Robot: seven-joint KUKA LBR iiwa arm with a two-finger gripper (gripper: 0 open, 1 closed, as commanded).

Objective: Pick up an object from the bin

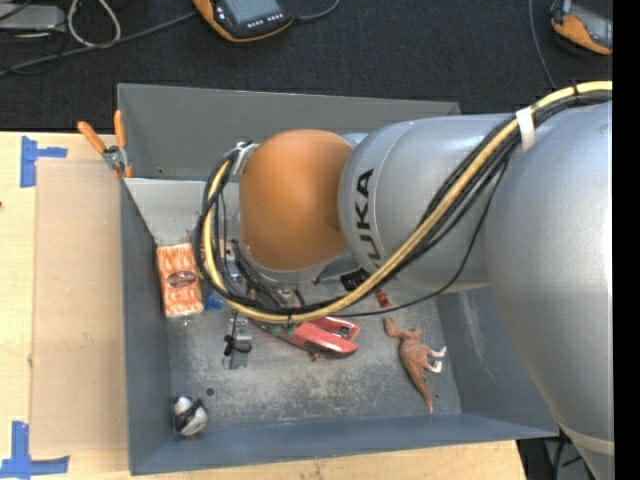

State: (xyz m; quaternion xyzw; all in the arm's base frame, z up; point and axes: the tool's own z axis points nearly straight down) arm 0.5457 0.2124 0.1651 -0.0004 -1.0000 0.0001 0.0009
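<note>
Approach step, nothing lifted yet. Gripper sits low in the bin; can't tell if it's spread or closed. Orange packet just beside it, red flat object near on the opposite side. Next move probably needs centring over one, then descending.

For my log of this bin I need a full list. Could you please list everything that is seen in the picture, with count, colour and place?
bin: one, grey metal, middle of the view
packet: one, orange and red, bin floor by the left wall
red thing: one, red, floor middle, partly under the cables; kind unclear
toy dinosaur: one, brown, floor at the right
small round thing: one, black and silver, near left corner
small dark piece: one, black-grey, floor left of the red thing; loose or robot part, cannot tell
handheld units: two, orange and black, dark floor beyond the bin
arm: one, silver-grey, from the right
orange cover: one, at the wrist
cables: several, yellow and black, along the arm
</note>
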